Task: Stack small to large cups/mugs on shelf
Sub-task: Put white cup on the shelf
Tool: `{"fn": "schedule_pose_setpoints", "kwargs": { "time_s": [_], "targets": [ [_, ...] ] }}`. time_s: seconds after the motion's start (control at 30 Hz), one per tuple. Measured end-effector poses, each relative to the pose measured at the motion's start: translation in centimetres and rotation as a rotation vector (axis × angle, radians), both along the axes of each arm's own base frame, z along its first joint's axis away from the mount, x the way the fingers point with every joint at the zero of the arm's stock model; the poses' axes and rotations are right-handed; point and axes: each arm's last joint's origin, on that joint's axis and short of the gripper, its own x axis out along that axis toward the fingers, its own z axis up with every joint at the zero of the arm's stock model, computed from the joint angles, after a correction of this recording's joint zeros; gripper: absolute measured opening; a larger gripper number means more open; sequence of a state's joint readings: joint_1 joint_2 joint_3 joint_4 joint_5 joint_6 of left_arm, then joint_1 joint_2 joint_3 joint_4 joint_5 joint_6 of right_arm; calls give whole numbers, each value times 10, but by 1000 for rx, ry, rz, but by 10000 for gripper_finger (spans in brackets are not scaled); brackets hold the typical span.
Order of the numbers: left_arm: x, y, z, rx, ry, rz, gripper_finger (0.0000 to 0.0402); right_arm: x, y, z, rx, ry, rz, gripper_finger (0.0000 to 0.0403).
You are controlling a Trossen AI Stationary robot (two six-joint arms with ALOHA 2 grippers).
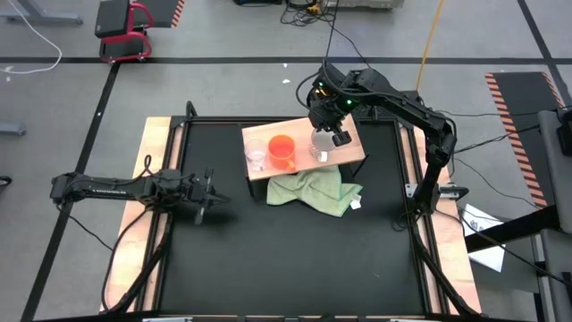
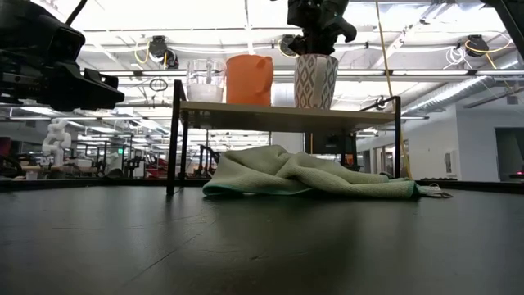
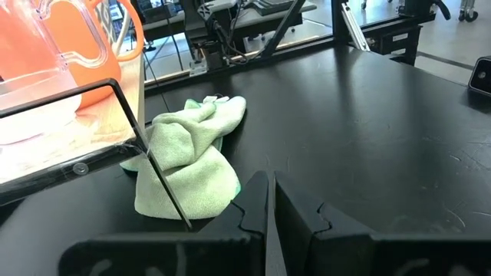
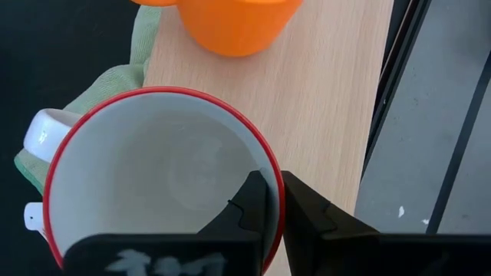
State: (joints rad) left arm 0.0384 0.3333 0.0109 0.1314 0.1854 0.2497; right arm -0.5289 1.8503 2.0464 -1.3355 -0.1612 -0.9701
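Note:
The tan wooden shelf [image 1: 350, 154] stands on black legs at the table's far middle. On it, in a row, stand a clear glass cup [image 1: 256, 154], an orange mug [image 1: 281, 150] and a white patterned mug with a red rim [image 2: 315, 80]. My right gripper [image 4: 275, 201] is over the white mug, shut on its rim. My left gripper [image 3: 271, 201] is shut and empty, low at the table's left, away from the shelf. My right gripper pinches the white mug's red rim [image 4: 270, 172] on the side away from its handle, one finger inside the mug and one outside. The fingers come from above, pointing down. The mug stands upright with its base on the shelf [image 2: 315, 106].
A crumpled green cloth [image 1: 313, 190] lies on the black table under and in front of the shelf. The shelf's black metal legs [image 2: 178, 139] stand at its ends. The black table surface spreads toward the near edge.

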Motion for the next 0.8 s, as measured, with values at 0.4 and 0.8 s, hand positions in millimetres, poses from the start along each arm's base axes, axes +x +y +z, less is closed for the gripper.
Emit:
{"fn": "schedule_pose_setpoints", "kwargs": {
  "time_s": [0.4, 0.8],
  "targets": [
    [0, 0, 0, 7, -1, -1, 26, 2, -1, 0, 28, -38, -1, 10],
    [0, 0, 0, 6, 1, -1, 26, 1, 0, 0, 70, -26, -76, 10]
  ]
}}
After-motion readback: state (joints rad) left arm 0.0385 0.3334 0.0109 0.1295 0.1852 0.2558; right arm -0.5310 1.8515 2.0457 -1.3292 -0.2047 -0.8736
